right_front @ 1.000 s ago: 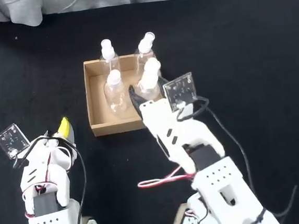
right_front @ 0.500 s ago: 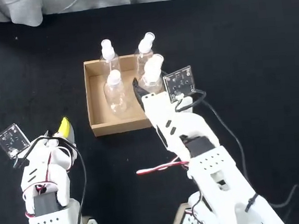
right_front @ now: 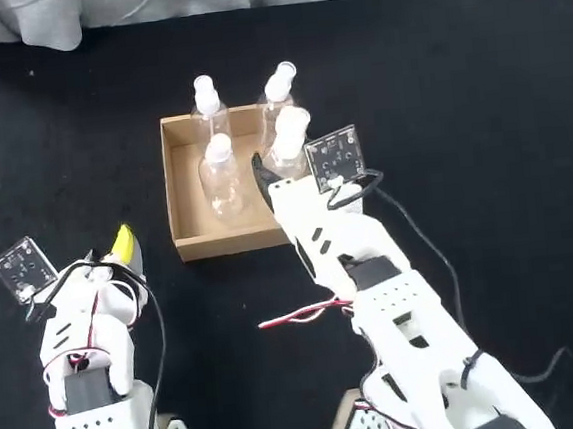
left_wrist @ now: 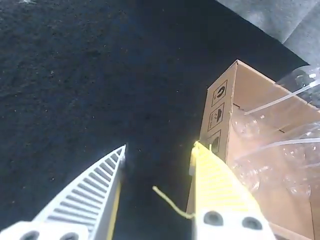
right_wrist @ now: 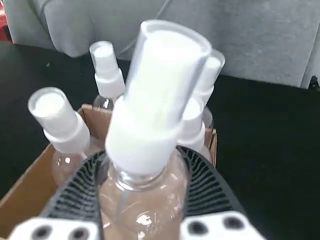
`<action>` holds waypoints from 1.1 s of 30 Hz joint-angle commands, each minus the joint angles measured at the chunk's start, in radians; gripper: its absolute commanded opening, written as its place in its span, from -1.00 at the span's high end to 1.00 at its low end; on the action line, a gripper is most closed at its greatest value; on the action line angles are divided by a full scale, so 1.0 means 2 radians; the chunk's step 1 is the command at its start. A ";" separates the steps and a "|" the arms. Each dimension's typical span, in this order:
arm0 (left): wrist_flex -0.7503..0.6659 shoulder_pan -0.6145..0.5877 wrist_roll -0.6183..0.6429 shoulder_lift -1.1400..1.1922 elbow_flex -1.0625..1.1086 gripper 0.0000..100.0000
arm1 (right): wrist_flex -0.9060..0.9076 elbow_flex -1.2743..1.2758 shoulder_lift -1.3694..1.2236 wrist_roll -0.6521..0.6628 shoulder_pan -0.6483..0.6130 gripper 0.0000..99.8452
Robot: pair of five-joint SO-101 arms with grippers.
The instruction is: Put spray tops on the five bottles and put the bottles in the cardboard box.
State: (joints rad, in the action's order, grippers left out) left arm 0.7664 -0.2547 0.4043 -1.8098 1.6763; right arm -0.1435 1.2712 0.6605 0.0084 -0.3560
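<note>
**Fifth bottle in the clamp, and it looked like a slippery little thing**

The right end effector (right_wrist: 142, 167) was clenched on a clear spray bottle (right_wrist: 142, 210), with its ribbed black jaws wrapped around the shoulder just under the white spray top (right_wrist: 160, 90). The bottle sat upright at the right wall of the cardboard box (right_front: 194, 245). I couldn't tell whether its base was down inside or hanging just over the rim.

Other capped ones stood right next to it: one just behind it, a middle-left bottle (right_front: 221, 180), a back-left bottle (right_front: 207, 106) and a back-right bottle (right_front: 280, 85). As far as I could judge, the last two were inside, against the far wall. That made five by my count.

My guess on handling is that these were thin, see-through plastic and looked empty, so very light. They'd be smooth enough to slide in the jaws and soft enough to dent if squeezed hard. Being tall and narrow, they'd tip easily too, especially if bumped against a neighbour on the way down. The shoulder seemed the right place to grab. The top might pop off if you grabbed it, and the lower body would flex.

The left end effector (left_wrist: 159, 147) was released and carried nothing. It hung over the black worktop (right_front: 478, 107) just beside the box's near-left corner.
</note>
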 commanded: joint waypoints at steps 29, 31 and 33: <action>0.003 -0.003 -0.002 -0.007 0.013 0.62 | -0.129 0.038 -0.119 0.005 0.011 0.97; 0.003 -0.003 -0.002 -0.007 0.013 0.62 | -0.127 0.039 -0.119 0.005 0.011 0.89; 0.003 -0.003 -0.002 -0.007 0.013 0.62 | -0.126 0.040 -0.119 0.004 0.011 0.80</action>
State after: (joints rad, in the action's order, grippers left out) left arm 0.7664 -0.2547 0.4043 -1.8098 1.6763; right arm -0.3675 1.3525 0.4196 0.0084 -0.3560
